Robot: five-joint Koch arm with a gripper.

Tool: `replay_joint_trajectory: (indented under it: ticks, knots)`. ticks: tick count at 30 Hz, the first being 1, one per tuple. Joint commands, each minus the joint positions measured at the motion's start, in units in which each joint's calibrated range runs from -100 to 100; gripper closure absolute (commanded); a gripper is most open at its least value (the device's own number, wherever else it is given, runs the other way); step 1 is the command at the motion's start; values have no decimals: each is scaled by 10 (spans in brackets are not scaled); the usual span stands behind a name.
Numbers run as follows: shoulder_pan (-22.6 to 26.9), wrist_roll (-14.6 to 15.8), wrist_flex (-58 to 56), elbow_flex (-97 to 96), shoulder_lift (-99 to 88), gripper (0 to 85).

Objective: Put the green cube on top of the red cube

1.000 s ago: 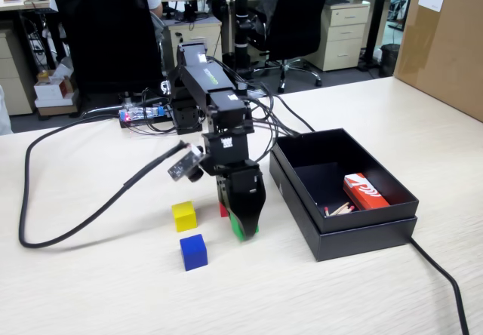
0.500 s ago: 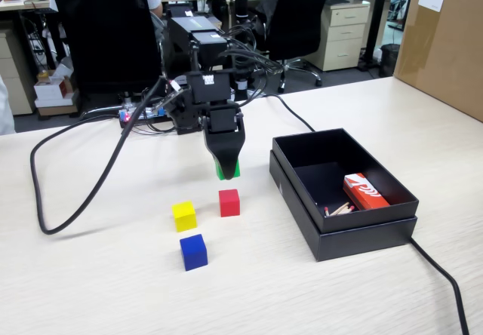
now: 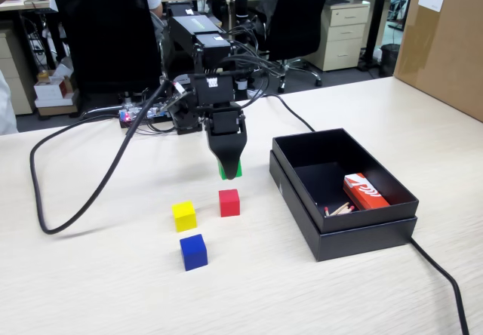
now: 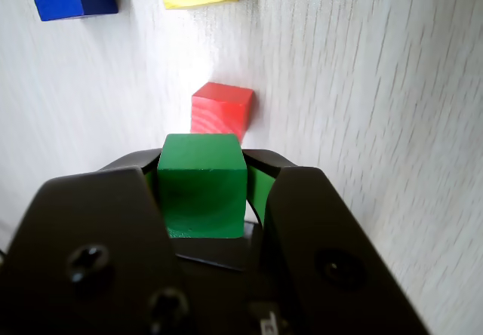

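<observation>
One cube in hand: claw (image 4: 202, 192) clamped on green cube (image 4: 202, 185), above table, just short of red cube (image 4: 220, 110). Carry step. Next: advance, centre over red, lower, release.

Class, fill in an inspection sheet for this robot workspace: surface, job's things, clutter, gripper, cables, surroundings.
Surface: pale wood-grain table.
Job's things: green cube in the gripper, off the table; red cube alone on the table, nothing on top.
Clutter: yellow cube, blue cube, open black box with a red-and-white packet inside.
Gripper: gripper shut on the green cube.
Cables: black cable looping across the table.
Surroundings: office chair, cardboard box.
</observation>
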Motion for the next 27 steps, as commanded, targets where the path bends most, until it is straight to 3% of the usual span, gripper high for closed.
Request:
replay_joint_trajectory:
  ticks: [1,27]
  knots:
    - [-1,2,0,21,-10,846]
    - [-11,2,24,9,57,845]
